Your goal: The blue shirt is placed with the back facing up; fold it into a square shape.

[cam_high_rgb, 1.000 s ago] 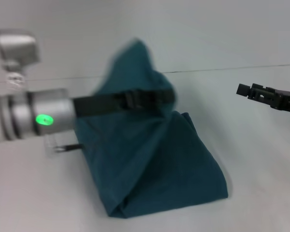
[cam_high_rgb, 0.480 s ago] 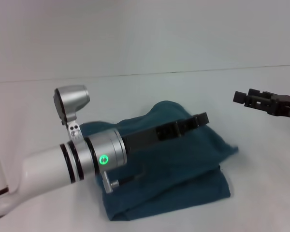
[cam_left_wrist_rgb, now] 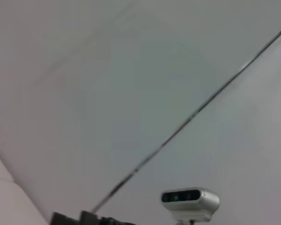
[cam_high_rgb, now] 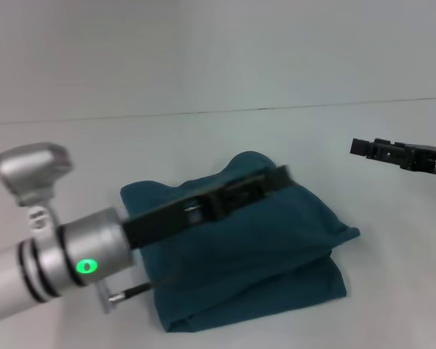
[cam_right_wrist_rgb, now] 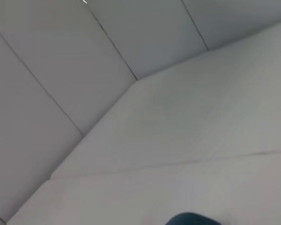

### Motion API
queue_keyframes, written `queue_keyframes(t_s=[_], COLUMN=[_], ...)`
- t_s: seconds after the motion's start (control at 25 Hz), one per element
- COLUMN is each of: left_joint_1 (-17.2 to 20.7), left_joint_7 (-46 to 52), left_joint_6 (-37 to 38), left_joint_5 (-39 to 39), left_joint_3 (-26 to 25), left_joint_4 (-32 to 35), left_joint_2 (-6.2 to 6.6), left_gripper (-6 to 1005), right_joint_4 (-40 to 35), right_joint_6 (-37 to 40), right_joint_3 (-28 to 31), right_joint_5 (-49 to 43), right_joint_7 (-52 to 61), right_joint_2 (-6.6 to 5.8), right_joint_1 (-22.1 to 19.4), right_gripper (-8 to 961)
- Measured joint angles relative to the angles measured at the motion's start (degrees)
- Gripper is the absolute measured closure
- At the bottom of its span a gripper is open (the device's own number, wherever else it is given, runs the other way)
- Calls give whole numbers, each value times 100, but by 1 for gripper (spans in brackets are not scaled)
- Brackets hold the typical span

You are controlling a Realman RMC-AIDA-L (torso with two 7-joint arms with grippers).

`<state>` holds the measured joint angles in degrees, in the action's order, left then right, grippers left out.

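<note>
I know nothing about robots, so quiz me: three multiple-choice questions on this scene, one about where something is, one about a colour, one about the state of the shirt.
1. Where is the right claw?
A. Off to the right of the shirt, apart from it
B. Pressed into the shirt's middle
C. Under the shirt

2. What colour is the shirt?
A. Red
B. Dark teal-blue
C. Yellow

3. How does the shirt lie?
A. Spread out flat, sleeves out
B. Hanging in the air
C. Folded into a compact bundle on the table

Answers:
1. A: in the head view the right claw hangs beside the blue shirt, with bare table between them.
2. B: the fabric is plain dark teal-blue.
3. C: layered edges show along its near side, and the left claw reaches over its top.
</note>
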<state>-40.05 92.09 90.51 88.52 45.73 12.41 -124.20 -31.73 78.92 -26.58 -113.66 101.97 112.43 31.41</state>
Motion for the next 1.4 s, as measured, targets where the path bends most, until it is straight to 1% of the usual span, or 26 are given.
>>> queue_keyframes(t_s=[0.04,0.08,0.12,0.16,0.32,0.4,0.44,0.52,0.6,0.76,0.96,1.08,1.4], left_joint_1=[0,362,443,668,1311,1537,1537,1690,1726,1746,1779,1823,1889], left_joint_7=[0,57,58,60,-27,-121,-121,-291,-419,-750,-859,-936,-1031], left_joint_6=[0,5,0,-19,-53,-51,-51,-51,-68,-145,-140,-132,-102], left_joint_5=[0,29,32,41,84,226,226,543,722,1108,1608,1861,2088], left_joint_3=[0,68,83,120,143,72,72,-56,-134,-218,-235,-267,-287], left_joint_4=[0,499,598,893,1711,1969,1969,2140,2166,2188,2285,2337,2387], left_joint_2=[0,23,29,41,80,85,85,85,86,88,106,106,98], left_gripper=[380,356,332,309,214,30,31,33,35,36,36,36,36], right_joint_4=[0,0,1,1,1,22,38,55,62,67,162,211,229], right_joint_6=[-30,-47,-51,-38,86,126,139,157,168,115,71,24,-63], right_joint_3=[-101,-231,-360,-498,-745,-765,-774,-805,-853,-922,-966,-971,-976], right_joint_5=[-7,-46,-91,-182,-515,-651,-700,-741,-752,-756,-759,-759,-763], right_joint_7=[185,417,638,934,1734,2012,2129,2273,2409,2646,2786,2768,2734], right_joint_2=[-39,-88,-145,-209,-355,-398,-412,-411,-394,-371,-341,-293,-249], right_joint_1=[24,56,91,134,264,311,336,356,362,366,413,447,534], right_gripper=[53,53,53,53,53,53,53,53,53,54,54,54,54])
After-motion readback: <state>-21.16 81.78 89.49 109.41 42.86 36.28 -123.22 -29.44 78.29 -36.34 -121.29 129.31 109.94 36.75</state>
